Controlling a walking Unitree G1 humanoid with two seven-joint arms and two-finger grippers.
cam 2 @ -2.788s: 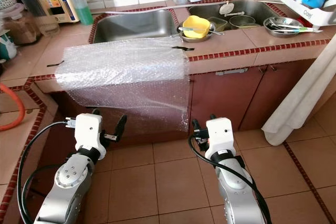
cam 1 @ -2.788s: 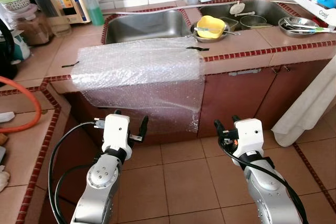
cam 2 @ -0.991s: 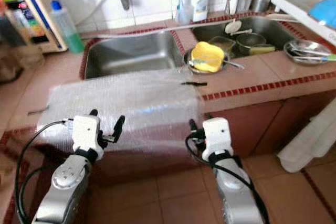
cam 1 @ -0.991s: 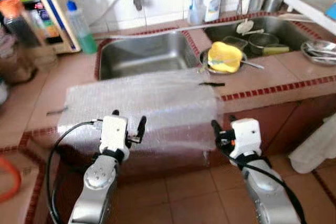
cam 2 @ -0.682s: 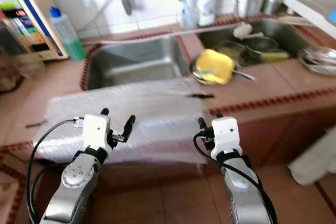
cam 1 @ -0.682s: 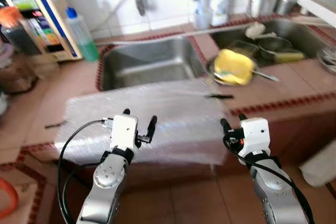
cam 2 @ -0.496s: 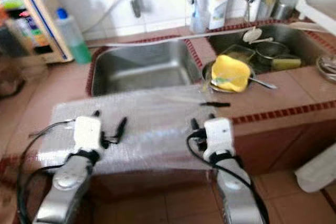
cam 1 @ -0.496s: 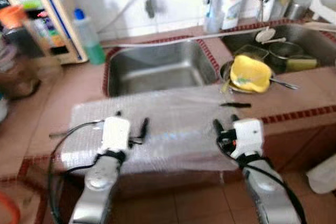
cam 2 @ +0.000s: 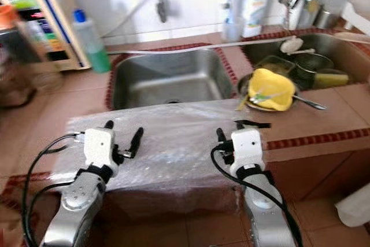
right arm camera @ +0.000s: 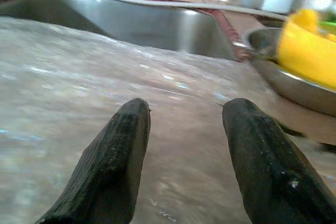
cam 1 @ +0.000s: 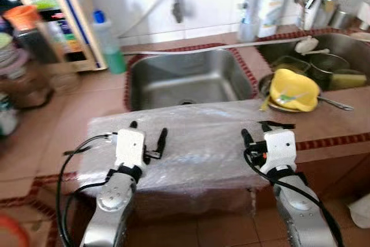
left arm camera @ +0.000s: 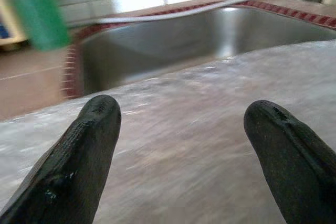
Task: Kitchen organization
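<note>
Both arms now closed in on the surface point(cam 1: 52, 125): left gripper point(cam 1: 147, 138) wide, right gripper point(right arm camera: 181, 124) narrower, over bubble wrap point(cam 1: 196, 137), holding nothing, probably staging a grasp.

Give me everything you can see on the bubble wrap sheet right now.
The bubble wrap sheet is clear, shiny plastic with a fine bubbled texture. It lies flat on the tiled counter in front of the empty steel sink, and its near edge hangs over the counter's front. A strip of dark tape sits at its right corner. The left gripper and right gripper, both open, hover over it.
</note>
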